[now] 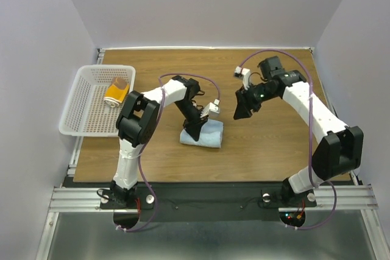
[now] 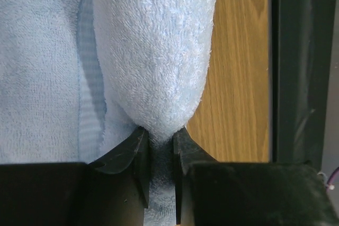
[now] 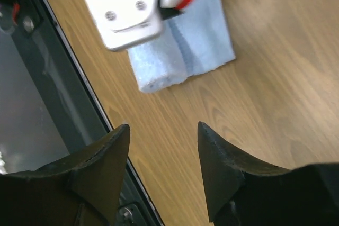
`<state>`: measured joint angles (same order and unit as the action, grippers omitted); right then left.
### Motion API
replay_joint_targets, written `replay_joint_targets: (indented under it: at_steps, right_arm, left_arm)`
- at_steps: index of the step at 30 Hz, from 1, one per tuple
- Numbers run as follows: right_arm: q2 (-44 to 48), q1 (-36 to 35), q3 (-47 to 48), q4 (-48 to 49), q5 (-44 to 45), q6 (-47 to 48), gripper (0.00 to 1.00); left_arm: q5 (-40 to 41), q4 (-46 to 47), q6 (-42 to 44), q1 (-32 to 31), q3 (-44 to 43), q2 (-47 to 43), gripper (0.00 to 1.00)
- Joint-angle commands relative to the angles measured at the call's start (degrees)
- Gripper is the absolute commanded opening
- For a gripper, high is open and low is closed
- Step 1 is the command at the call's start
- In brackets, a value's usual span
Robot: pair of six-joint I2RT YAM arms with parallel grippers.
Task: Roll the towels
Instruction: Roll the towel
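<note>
Near table centre: light blue towel (image 1: 204,136), partly rolled, thick roll with flat tail beside it. left gripper (image 2: 159,137) at roll's end, fingers (image 2: 130,154) pinching terry cloth from both sides. mustard-yellow towel (image 1: 116,92) rolled, lying in white perforated basket (image 1: 72,106) at table's left edge. right gripper (image 3: 163,141) aloft, well apart from light blue towel, fingers spread, gap bare. Wood-grain table (image 1: 268,144); plain pale walls (image 1: 201,4); metal rail (image 1: 207,196) along near edge.

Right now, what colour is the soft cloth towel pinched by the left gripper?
Plain light blue terry towel, clearest in the left wrist view.
</note>
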<state>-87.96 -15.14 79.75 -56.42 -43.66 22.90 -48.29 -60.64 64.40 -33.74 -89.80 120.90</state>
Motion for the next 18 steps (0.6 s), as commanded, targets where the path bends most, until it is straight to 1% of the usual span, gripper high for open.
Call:
replay_joint_targets:
  at_steps: [1, 3, 4, 7, 8, 9, 10, 12, 13, 16, 18]
  right_arm:
    - [3.85, -8.05, -2.3, 5.44, 6.62, -0.31, 0.6]
    - [4.46, -11.92, -3.19, 8.24, 10.77, -0.57, 0.62]
    - [4.55, -15.24, -3.71, 9.13, 14.27, -0.4, 0.65]
    - [3.59, -20.09, -4.51, 11.42, 18.51, 0.66, 0.71]
    - [2.72, -21.33, -4.6, 11.95, 20.18, 0.92, 0.72]
    - [2.45, -22.3, -5.12, 13.26, 21.32, 1.36, 0.74]
    - [2.01, -24.83, -5.39, 13.97, 22.38, 1.8, 0.79]
    - [0.69, -27.57, -6.61, 16.42, 26.51, 2.68, 0.84]
    - [0.17, -30.36, -7.14, 17.22, 29.48, 3.2, 0.89]
    - [-1.33, -35.9, -10.39, 21.43, 34.85, 5.4, 0.93]
    - [-1.95, -38.2, -12.58, 26.16, 40.74, 6.98, 0.94]
  left_arm:
    - [3.47, -3.25, 0.11, -0.19, -1.25, 5.13, 0.05]
    - [3.82, -3.25, -0.94, -0.1, -2.13, 6.27, 0.06]
    - [3.82, -3.25, -1.29, -0.1, -2.57, 7.32, 0.07]
    - [2.95, -3.25, -2.44, 0.07, -3.89, 8.47, 0.1]
    - [2.94, -3.25, -2.7, 0.07, -4.41, 8.82, 0.13]
    - [2.85, -3.25, -3.22, 0.16, -4.68, 9.09, 0.14]
    - [2.85, -3.25, -3.32, 0.16, -4.94, 9.52, 0.15]
    - [2.94, -3.25, -3.58, 0.16, -5.56, 10.05, 0.18]
    - [2.85, -3.25, -3.76, 0.25, -6.0, 10.66, 0.19]
    - [2.59, -3.34, -4.02, 0.43, -6.35, 11.37, 0.2]
    - [2.59, -3.34, -4.02, 0.51, -6.7, 11.55, 0.21]
